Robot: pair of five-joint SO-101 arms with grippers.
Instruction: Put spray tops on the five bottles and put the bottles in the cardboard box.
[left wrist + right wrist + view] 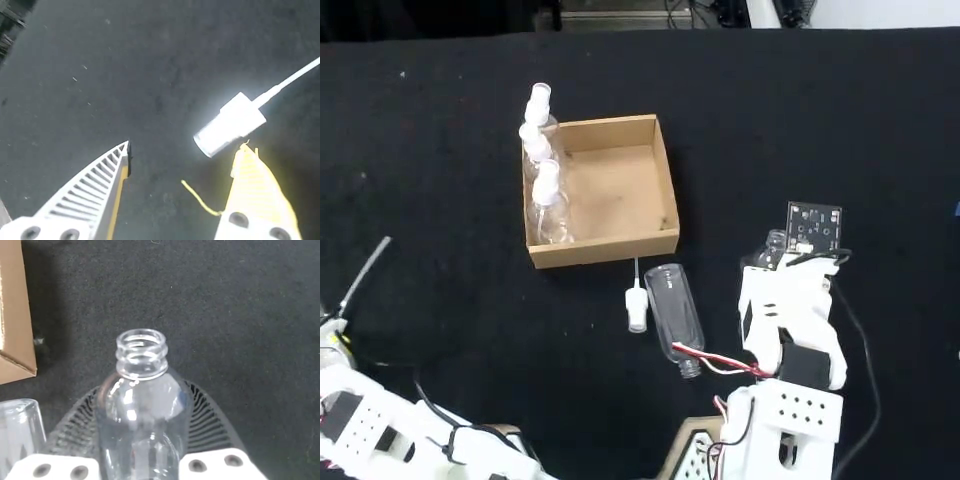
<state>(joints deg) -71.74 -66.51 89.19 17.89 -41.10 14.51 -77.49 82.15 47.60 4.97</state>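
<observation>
The right gripper (144, 387) clasps an uncapped clear bottle (142, 415) upright near the cardboard box (605, 250). The left gripper (185, 147) hovers, fingers wide, over a loose spray top (230, 125) lying on the counter (100, 60), just off one fingertip. It should centre the top between the fingers and grip its collar, not the thin dip tube. Then the tube can go straight down into the neck.

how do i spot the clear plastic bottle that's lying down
Find the open brown cardboard box. Just outside its wall nearest the arms, beside a loose white spray top, lies the clear plastic bottle. It alone is on its side.
</observation>
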